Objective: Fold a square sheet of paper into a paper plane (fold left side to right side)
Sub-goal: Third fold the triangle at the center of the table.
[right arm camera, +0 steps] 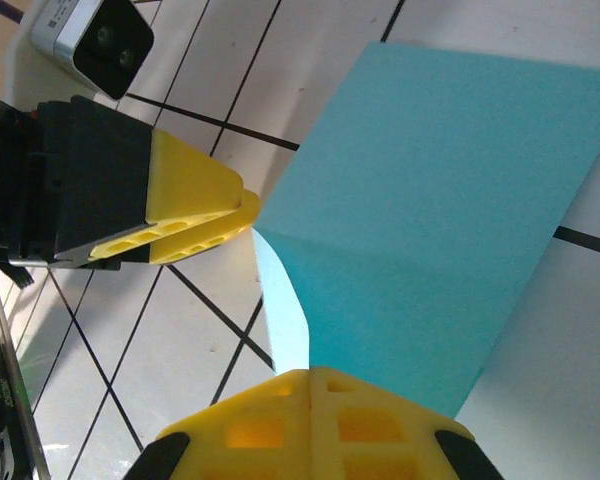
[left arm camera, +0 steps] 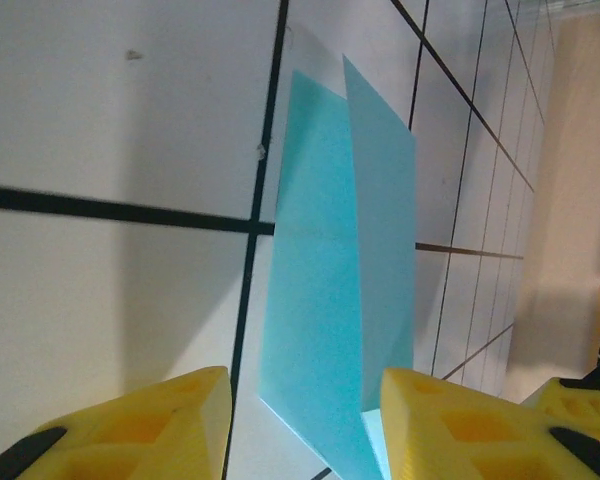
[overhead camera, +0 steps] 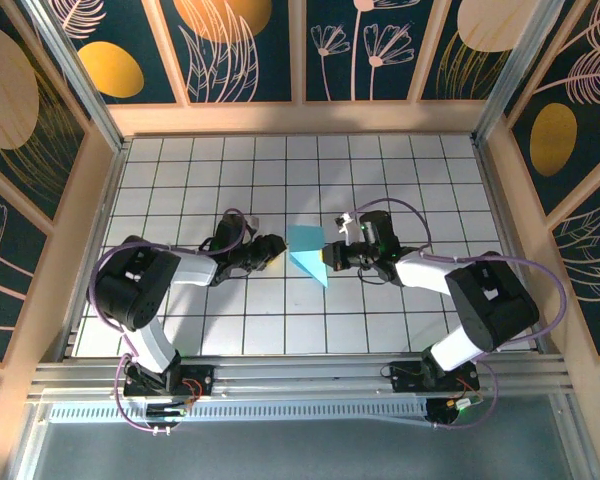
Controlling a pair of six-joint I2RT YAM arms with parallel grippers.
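The light-cyan sheet of paper (overhead camera: 305, 252) lies partly folded at the middle of the white grid table (overhead camera: 400, 170), between both grippers. My right gripper (overhead camera: 329, 257) is shut on the paper's right edge; in the right wrist view its jaws (right arm camera: 310, 372) meet on the sheet (right arm camera: 430, 200), and a paler underside curls up beside them. My left gripper (overhead camera: 278, 247) sits at the paper's left corner. In the left wrist view it (left arm camera: 305, 430) is open, with the creased paper (left arm camera: 330, 300) ahead of the gap and one flap raised. That left gripper (right arm camera: 248, 212) nearly touches the sheet's corner.
Wooden walls (overhead camera: 80, 200) enclose the table on three sides. An aluminium rail (overhead camera: 300, 375) carrying both arm bases runs along the near edge. Purple cables (overhead camera: 105, 275) loop off each arm. Open tiles stretch behind and in front of the paper.
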